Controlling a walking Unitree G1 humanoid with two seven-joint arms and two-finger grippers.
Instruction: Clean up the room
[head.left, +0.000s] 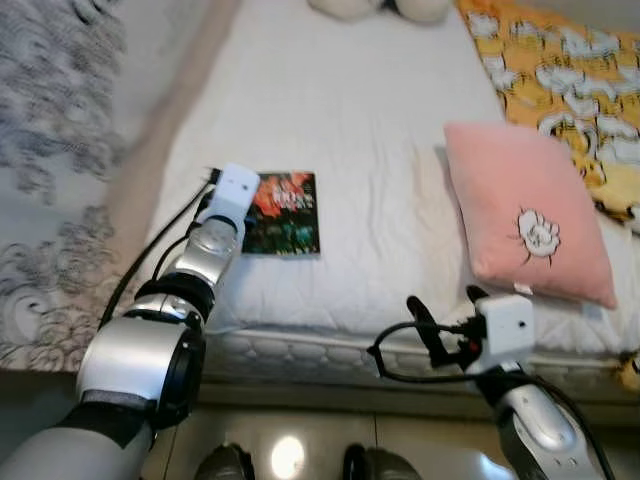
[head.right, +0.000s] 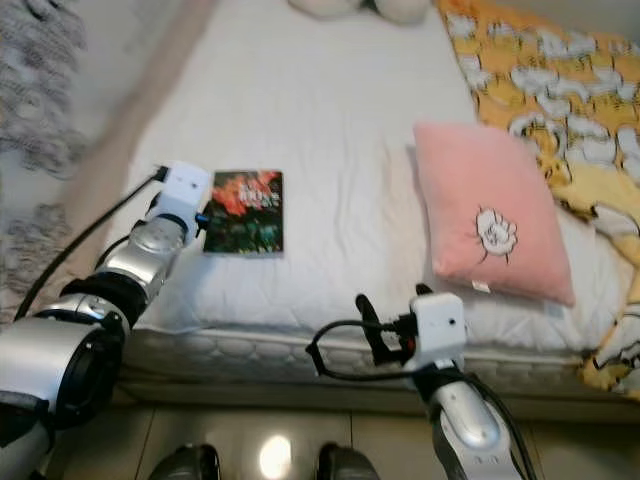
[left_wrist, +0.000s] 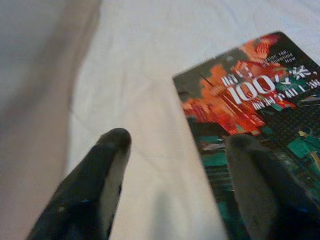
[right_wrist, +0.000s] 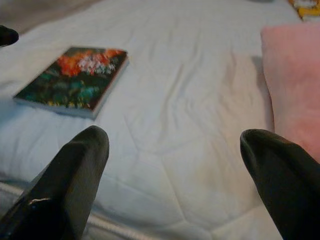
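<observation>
Book (head.left: 284, 213) lies flat on the white mattress (head.left: 350, 120), near its left edge and not far from the front edge; dark cover w/ red-orange art up top, green tones below, white lettering incl. "100". Left gripper (left_wrist: 177, 145) is right at the book's left edge: 2 black fingers spread apart, 1 finger (left_wrist: 107, 165) over bare sheet, the other over the cover's lower part; nothing clamped between them, and no contact w/ the cover. Left arm reaches in from the front-left, white wrist housing just beside the book's left side. Right gripper (right_wrist: 175, 150) sits low at the mattress's front edge, toward the right, fingers wide open and holding nothing; its wrist view looks across the sheet w/ the book well off to 1 side and the pink pillow (head.left: 525, 215) on the other. Pillow lies on the right part of the mattress, well apart from the book, w/ a small white motif near its front end. Yellow-orange patterned blanket (head.left: 560, 70) runs along the right edge behind and beside the pillow. Pale plush shape (head.left: 380, 8) at the far edge, cut off. Grey patterned surface (head.left: 55, 150) left of the bed. Robot's 2 feet on shiny floor (head.left: 290, 455) in front of the mattress.
</observation>
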